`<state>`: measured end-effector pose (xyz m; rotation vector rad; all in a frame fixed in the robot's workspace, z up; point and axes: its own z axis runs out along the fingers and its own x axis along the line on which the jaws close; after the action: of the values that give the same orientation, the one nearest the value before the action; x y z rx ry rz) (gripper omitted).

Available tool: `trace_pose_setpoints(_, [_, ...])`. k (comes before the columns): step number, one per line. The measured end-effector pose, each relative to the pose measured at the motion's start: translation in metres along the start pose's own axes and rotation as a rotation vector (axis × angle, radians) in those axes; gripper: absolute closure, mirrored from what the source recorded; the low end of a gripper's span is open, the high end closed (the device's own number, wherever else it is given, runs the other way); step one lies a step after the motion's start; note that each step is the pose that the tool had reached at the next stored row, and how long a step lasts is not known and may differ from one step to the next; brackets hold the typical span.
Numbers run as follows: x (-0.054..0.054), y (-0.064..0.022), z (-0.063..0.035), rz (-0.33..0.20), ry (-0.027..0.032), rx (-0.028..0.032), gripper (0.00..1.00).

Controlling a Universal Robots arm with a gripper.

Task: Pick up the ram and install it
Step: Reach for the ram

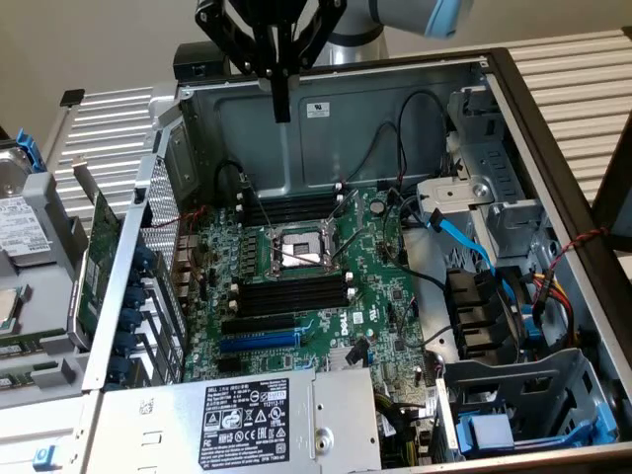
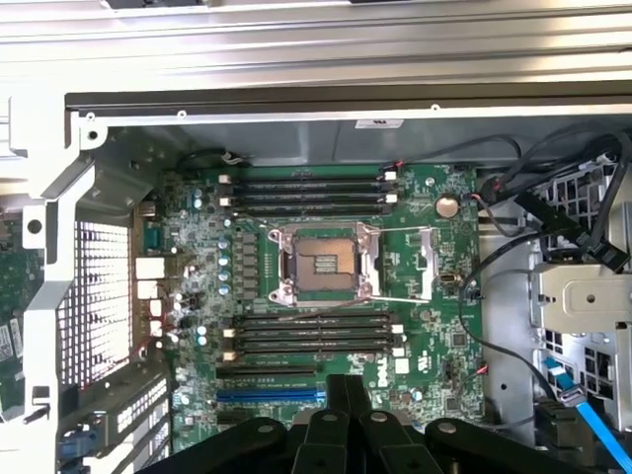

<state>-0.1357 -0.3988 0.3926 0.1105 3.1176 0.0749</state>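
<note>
My gripper [image 1: 282,107] hangs shut above the open computer case, over its back wall, with nothing between its fingers. In the wrist view its black fingertips [image 2: 346,393] press together over the lower part of the motherboard [image 2: 425,326]. Two banks of long black memory slots flank the processor socket [image 1: 296,249]: one bank behind it [image 1: 291,209] and one in front [image 1: 291,293]; the wrist view shows them as well [image 2: 306,190] [image 2: 311,334]. A narrow green board that looks like the ram [image 1: 30,346] lies outside the case at the exterior view's left, far from the gripper.
A power supply [image 1: 247,415] with a label fills the near part of the case. Blue and black cables [image 1: 464,237] and drive cages [image 1: 494,188] crowd the exterior view's right. A larger green card [image 1: 99,257] and a hard drive [image 1: 20,222] sit outside at the left.
</note>
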Motion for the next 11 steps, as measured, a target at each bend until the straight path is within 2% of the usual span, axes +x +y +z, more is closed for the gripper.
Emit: trace_pose_setpoints(11, [0.049, -0.0046, -0.0012, 0.000, -0.0018, -0.0002, 0.89])
